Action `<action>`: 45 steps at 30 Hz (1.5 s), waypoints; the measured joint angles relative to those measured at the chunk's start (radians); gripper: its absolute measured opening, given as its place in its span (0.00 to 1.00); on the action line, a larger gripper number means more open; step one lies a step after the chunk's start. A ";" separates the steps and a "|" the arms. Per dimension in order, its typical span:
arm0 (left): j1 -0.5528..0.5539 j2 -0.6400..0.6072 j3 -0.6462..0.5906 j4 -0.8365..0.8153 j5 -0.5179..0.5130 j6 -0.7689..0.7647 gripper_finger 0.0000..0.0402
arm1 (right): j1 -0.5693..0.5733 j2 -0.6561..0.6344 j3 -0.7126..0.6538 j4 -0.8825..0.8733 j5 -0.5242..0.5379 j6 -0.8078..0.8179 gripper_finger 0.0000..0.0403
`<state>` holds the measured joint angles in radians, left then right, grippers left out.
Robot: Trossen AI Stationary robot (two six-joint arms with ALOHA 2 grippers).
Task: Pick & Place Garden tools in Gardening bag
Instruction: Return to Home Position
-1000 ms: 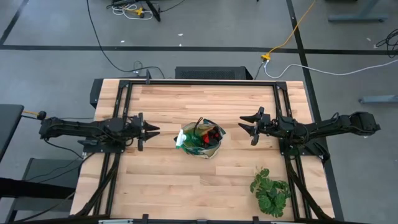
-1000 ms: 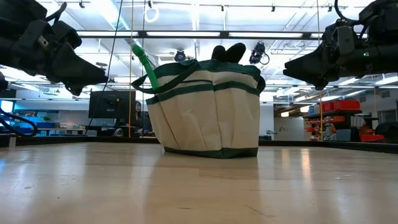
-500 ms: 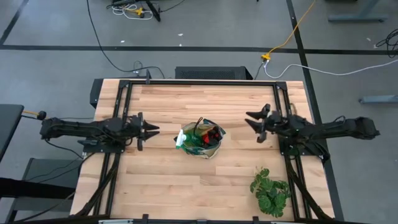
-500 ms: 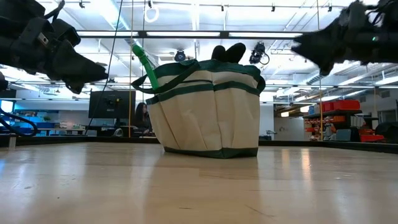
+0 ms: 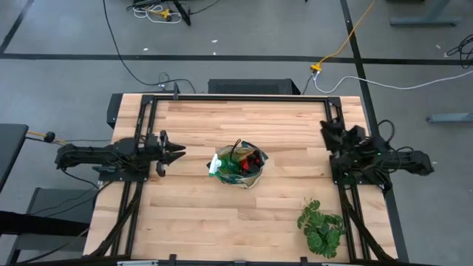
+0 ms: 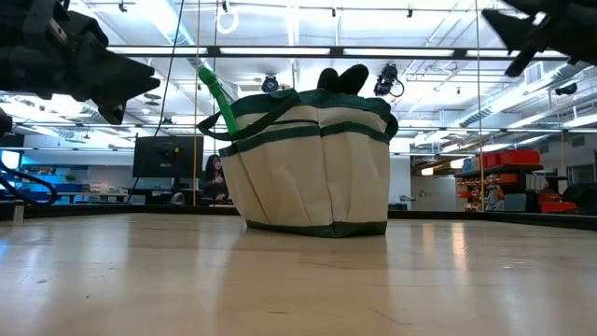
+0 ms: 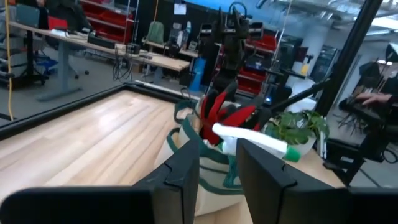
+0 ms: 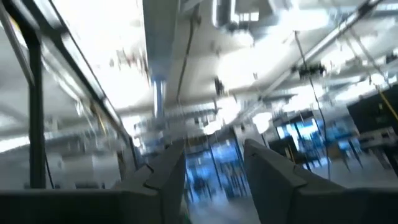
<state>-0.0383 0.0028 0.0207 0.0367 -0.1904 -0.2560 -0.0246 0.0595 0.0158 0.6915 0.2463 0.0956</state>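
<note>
The gardening bag (image 6: 308,177) stands mid-counter (image 5: 281,118) with the red gloves (image 7: 216,112) and spray bottle (image 5: 220,167) inside. No tool lies loose around it, so packing looks finished. Left of the bag, the left pincer (image 5: 176,152) hovers with its fingers apart. Well right of the bag, the right pincer (image 5: 327,131) points upward, also parted.

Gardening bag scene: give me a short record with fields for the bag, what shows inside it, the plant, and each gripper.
bag: gardening bag, upright near the middle of the table
contents seen: red gloves; spray bottle with white nozzle, at the rim
plant: leafy plant on the table's right side, apart from the bag
left gripper: left gripper open, empty, left of the bag, pointing toward it, not touching
right gripper: right gripper open, empty, raised by the table's right edge, well away from the bag
</note>
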 joint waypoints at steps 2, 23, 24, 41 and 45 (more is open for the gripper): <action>0.000 0.001 -0.001 0.008 -0.001 0.000 0.28 | 0.000 -0.056 0.000 -0.002 0.000 0.000 0.40; 0.000 0.000 -0.013 0.040 0.003 -0.003 0.28 | -0.002 -0.059 0.001 -0.038 0.006 0.000 0.40; 0.000 0.000 -0.013 0.040 0.003 -0.003 0.28 | -0.002 -0.055 0.001 -0.065 0.006 0.000 0.40; 0.000 0.000 -0.013 0.041 0.004 -0.003 0.28 | -0.002 -0.039 0.001 -0.431 0.006 0.000 0.40; 0.000 0.000 -0.013 0.041 0.004 -0.003 0.28 | -0.002 -0.039 0.001 -0.495 0.006 0.000 0.40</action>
<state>-0.0386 0.0032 0.0078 0.0780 -0.1867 -0.2588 -0.0261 0.0207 0.0166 0.1969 0.2527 0.0952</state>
